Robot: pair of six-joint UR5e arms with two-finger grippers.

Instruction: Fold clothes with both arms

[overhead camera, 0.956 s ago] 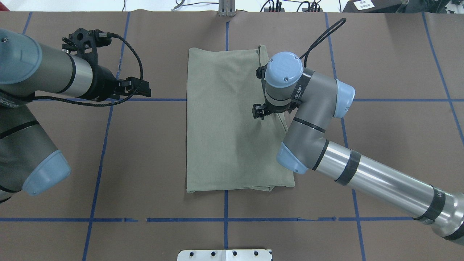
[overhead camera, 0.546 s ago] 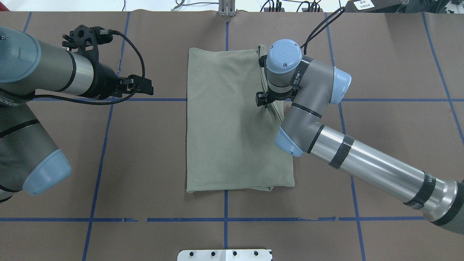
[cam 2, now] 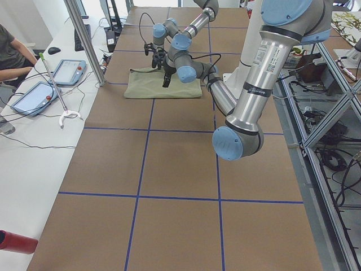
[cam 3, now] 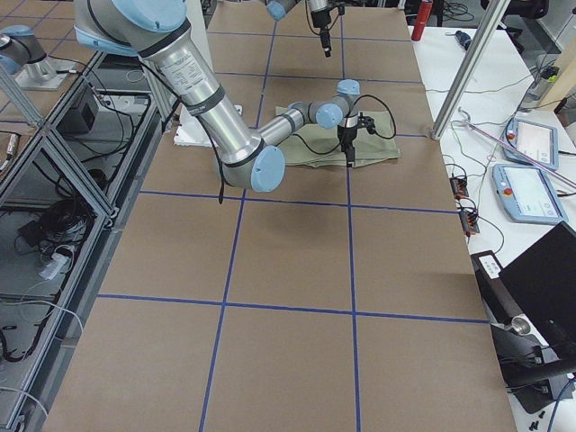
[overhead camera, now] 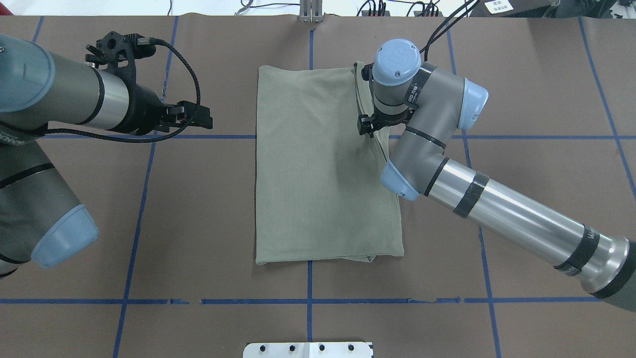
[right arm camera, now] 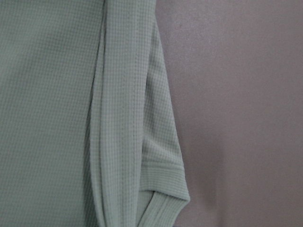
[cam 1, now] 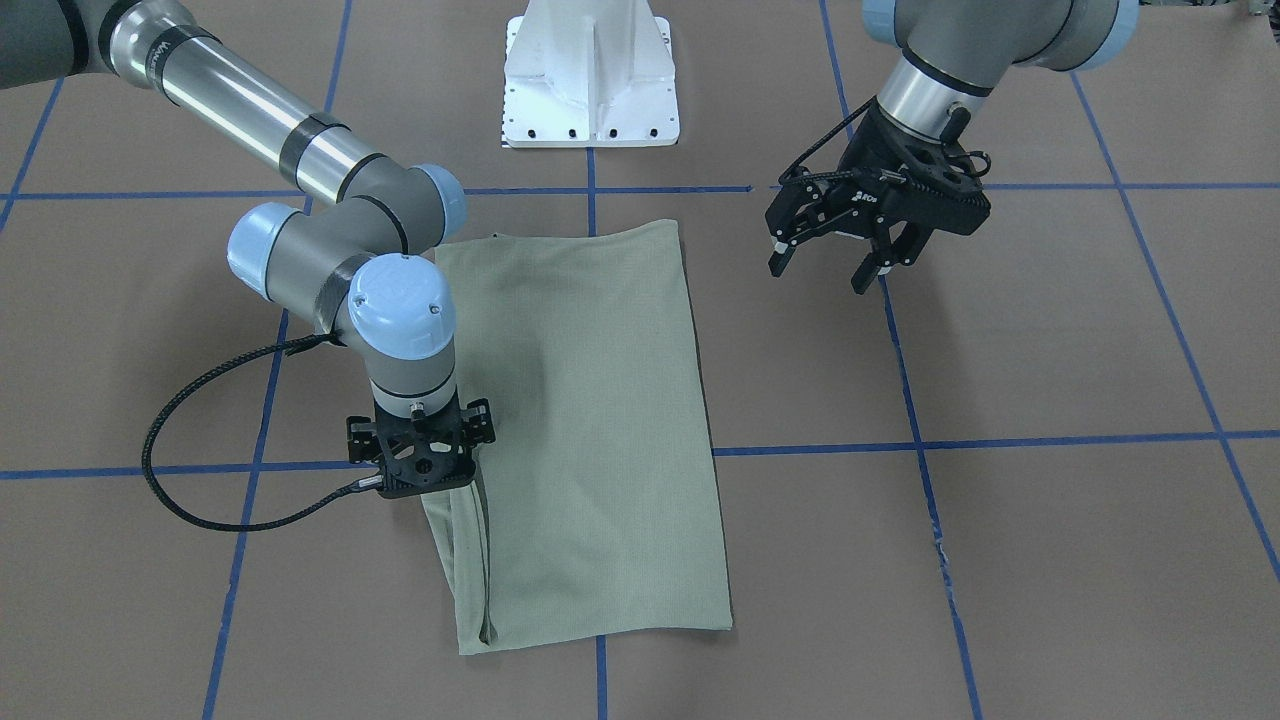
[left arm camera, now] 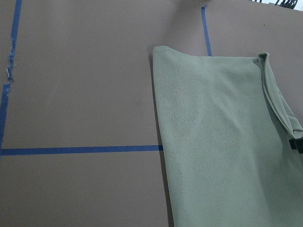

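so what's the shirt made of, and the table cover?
Shirt: soft matte knit, possibly a cotton blend; a fine waffle grid and the ribbed cuff show up close. Table cover: looks like smooth brown vinyl, faint sheen; could be laminate.

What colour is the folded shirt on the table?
The shirt is pale sage green, clearest in the right wrist view.
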